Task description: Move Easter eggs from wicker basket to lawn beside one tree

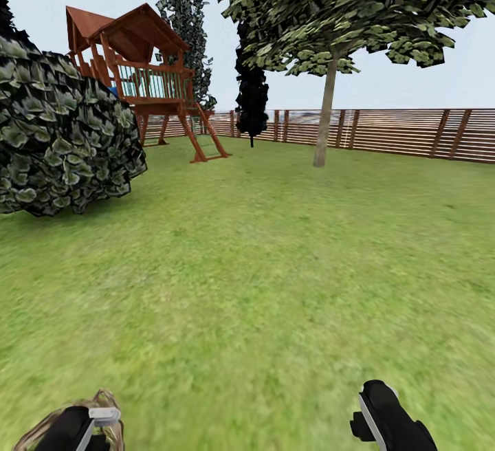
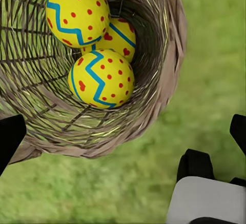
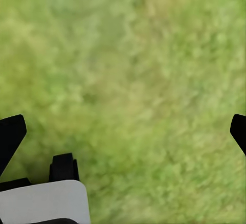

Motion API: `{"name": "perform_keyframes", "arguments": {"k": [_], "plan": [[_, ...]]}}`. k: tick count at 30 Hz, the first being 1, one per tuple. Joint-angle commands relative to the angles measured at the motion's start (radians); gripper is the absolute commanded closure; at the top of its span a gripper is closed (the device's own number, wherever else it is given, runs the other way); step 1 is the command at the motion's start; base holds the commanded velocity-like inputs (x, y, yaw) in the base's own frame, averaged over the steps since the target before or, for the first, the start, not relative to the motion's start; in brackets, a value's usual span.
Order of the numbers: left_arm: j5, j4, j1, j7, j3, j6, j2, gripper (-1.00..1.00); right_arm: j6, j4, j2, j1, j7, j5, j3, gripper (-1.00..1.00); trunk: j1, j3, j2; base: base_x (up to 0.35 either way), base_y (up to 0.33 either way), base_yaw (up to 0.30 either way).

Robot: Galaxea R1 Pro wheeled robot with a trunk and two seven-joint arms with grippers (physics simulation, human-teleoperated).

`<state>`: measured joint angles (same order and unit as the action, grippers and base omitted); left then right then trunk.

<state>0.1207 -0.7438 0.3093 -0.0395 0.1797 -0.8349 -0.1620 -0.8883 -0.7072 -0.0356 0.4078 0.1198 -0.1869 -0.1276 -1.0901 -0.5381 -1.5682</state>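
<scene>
The wicker basket [image 2: 154, 96] fills much of the left wrist view, with three yellow Easter eggs inside: one [image 2: 77, 11] deepest in, one [image 2: 101, 78] nearer the rim, and one [image 2: 121, 40] partly hidden between them. My left gripper [image 2: 123, 134] hangs open over the basket's rim, its fingertips [image 2: 10, 137] spread wide. In the head view the basket [image 1: 41, 427] wraps around my left gripper [image 1: 82, 427] at the bottom left. My right gripper [image 1: 385, 420] is open over bare lawn [image 3: 128, 80]. A pale-trunked tree [image 1: 324, 121] stands far ahead on the lawn [image 1: 261, 279].
A large leafy bush [image 1: 62, 135] stands at the left. A wooden playset [image 1: 148, 73] is behind it, with a black tree [image 1: 252, 100] and a slatted fence [image 1: 399, 131] along the back. Open grass stretches from me to the tree.
</scene>
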Motion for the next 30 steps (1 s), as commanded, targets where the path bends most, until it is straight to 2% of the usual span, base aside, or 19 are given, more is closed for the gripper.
{"name": "perform_keyframes", "arguments": {"k": [1,9,14,18,30], "plan": [[0.007,0.000,0.001,0.003,0.001,-0.004,0.002,-1.00,-0.004,-0.001,0.000,0.001,-0.002,-0.005,-0.001,-1.00,-0.004,-0.004,-0.008,0.000,0.000,0.000],[0.008,0.004,0.001,0.003,0.001,0.020,0.007,-1.00,-0.003,-0.001,0.001,0.000,-0.002,-0.005,-0.001,-1.00,-0.035,-0.029,-0.064,0.000,0.000,0.000],[0.008,0.004,0.001,0.003,0.001,0.022,0.007,-1.00,-0.003,0.000,0.002,0.000,-0.003,-0.005,-0.001,-1.00,-0.054,-0.045,-0.099,0.000,0.000,0.000],[0.008,0.004,0.001,0.003,0.002,0.022,0.007,-1.00,-0.003,0.000,0.013,0.000,-0.002,-0.005,-0.001,-1.00,-0.069,-0.058,-0.127,0.000,0.000,0.000],[0.008,0.004,0.001,0.003,0.001,0.022,0.007,-1.00,-0.003,0.000,0.014,0.000,-0.002,-0.005,-0.001,-1.00,-0.115,-0.095,-0.211,0.000,0.000,0.000]]}}
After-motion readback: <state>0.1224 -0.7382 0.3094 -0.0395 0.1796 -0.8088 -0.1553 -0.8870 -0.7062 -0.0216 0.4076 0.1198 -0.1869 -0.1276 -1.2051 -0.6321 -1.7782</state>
